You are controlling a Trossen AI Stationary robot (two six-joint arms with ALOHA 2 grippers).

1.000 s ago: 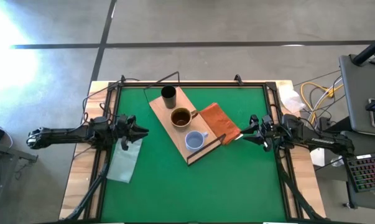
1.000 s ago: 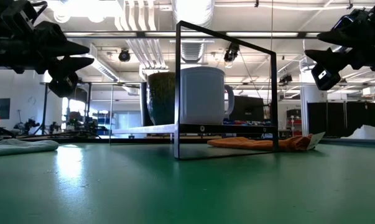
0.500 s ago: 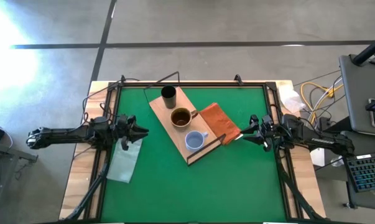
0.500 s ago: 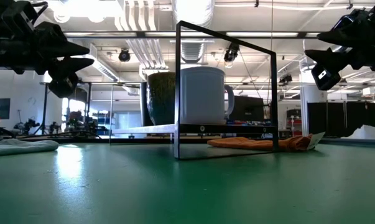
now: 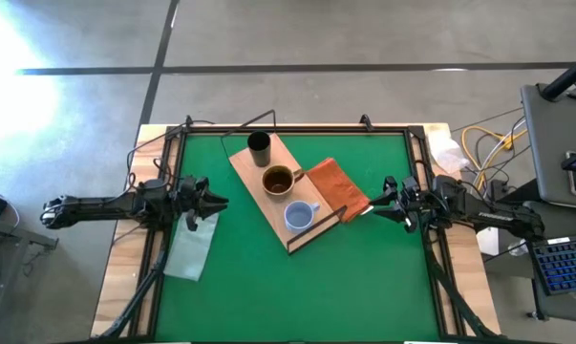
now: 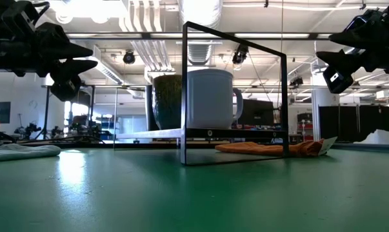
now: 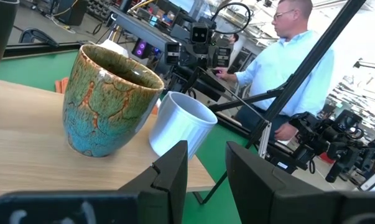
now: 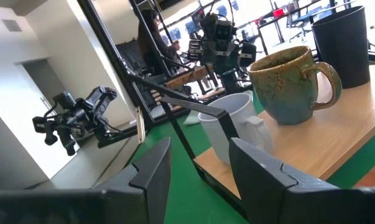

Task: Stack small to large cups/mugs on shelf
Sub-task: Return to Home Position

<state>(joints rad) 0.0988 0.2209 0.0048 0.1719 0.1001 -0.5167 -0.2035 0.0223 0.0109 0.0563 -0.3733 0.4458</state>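
The tan wooden shelf (image 5: 261, 178) stands slantwise in the middle of the green table. On it, in a row, stand the black cup (image 5: 258, 145) at the far end, the brown mug (image 5: 278, 180) in the middle and the light blue-grey mug (image 5: 299, 217) at the near end. My left gripper (image 5: 221, 202) hovers open at the table's left, apart from the shelf. My right gripper (image 5: 369, 203) hovers open at the table's right, beside the orange cloth (image 5: 336, 187). Both wrist views show the mugs upright on the board (image 7: 25, 137), the brown mug (image 8: 288, 84) included.
The orange-brown folded cloth lies against the shelf's right side. A pale folded cloth (image 5: 191, 247) lies at the table's left, under my left gripper. A thin black frame (image 6: 236, 96) rises at each end of the shelf. People show beyond the table (image 7: 280, 68).
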